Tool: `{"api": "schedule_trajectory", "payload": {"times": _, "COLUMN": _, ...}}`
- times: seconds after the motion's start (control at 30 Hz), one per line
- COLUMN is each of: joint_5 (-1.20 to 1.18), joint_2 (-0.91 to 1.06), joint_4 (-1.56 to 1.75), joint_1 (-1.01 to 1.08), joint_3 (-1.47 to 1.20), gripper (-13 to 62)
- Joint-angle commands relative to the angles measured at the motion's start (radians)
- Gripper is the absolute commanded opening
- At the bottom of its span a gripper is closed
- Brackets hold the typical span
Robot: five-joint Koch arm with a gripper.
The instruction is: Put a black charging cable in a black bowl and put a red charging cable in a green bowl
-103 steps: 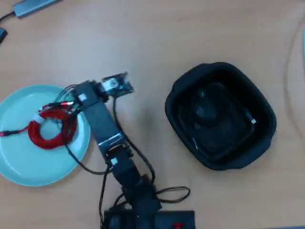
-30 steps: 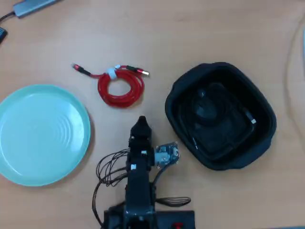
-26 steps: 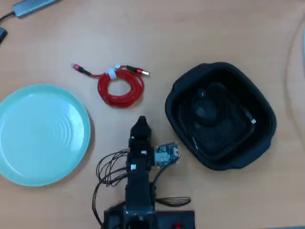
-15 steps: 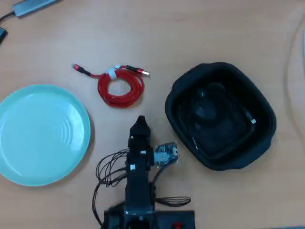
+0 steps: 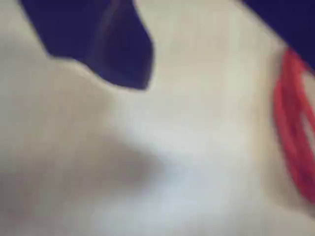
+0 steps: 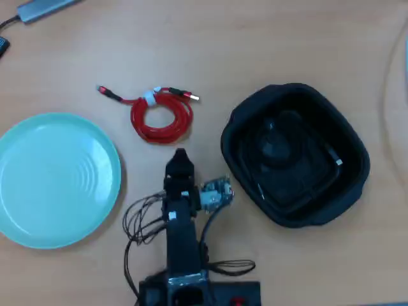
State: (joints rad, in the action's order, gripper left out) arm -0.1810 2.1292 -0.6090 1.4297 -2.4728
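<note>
In the overhead view, the green bowl (image 6: 54, 180) sits at the table's (image 6: 255, 51) left edge and the black bowl (image 6: 295, 164) toward the right, holding the black charging cable (image 6: 280, 153). The red charging cable (image 6: 160, 116) lies between them, farther back, just beyond the gripper (image 6: 179, 157).

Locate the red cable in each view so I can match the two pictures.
Wrist view: the red cable is a blurred red arc at the right edge.
Overhead view: the red cable lies coiled on the table, just beyond the gripper, upper centre-left.
Shared landmark: the gripper, the dark shape at the wrist view's upper left.
</note>
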Motion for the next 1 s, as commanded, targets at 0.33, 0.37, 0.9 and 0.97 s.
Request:
{"api": "schedule_trajectory", "payload": {"times": 0.33, "joint_5": 0.077, "joint_2": -0.485, "joint_4": -0.775, "joint_1": -0.049, "joint_3": 1.212, "gripper": 43.5}}
{"api": "schedule_trajectory", "payload": {"times": 0.37, "joint_5": 0.077, "joint_2": -0.561, "joint_4": -0.819, "joint_1": -0.051, "joint_3": 1.285, "gripper": 43.5}}
{"api": "schedule_trajectory", "payload": {"times": 0.9, "joint_5": -0.058, "joint_2": -0.940, "joint_4": -0.994, "joint_1": -0.137, "joint_3": 1.448, "gripper": 42.6}}
{"api": "schedule_trajectory", "payload": {"times": 0.97, "joint_5": -0.064, "joint_2": -0.997, "joint_4": -0.994, "joint_1": -0.152, "joint_3": 1.450, "gripper": 42.5}}
